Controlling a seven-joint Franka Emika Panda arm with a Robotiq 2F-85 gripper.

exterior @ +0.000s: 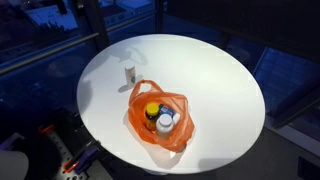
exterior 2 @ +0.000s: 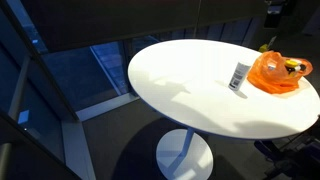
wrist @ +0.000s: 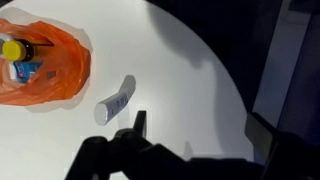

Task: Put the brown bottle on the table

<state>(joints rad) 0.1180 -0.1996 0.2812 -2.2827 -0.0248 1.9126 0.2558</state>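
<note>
The brown bottle (exterior: 152, 111) with its yellow cap stands inside the orange plastic bag (exterior: 172, 140) on the round white table (exterior: 220, 90). It also shows in the wrist view (wrist: 16, 48) at the top left, and as a yellowish spot in an exterior view (exterior 2: 291, 66). My gripper (wrist: 200, 125) is open and empty. It hangs above the bare table top, well to the right of the bag (wrist: 60, 72). I cannot make out the gripper in either exterior view.
A small pale whitish bottle (exterior: 129, 74) stands on the table beside the bag; it shows in the wrist view (wrist: 115, 100) between bag and gripper. A white-capped bottle (exterior: 165, 122) sits in the bag next to the brown one. The table edge (wrist: 235, 95) curves close on the right.
</note>
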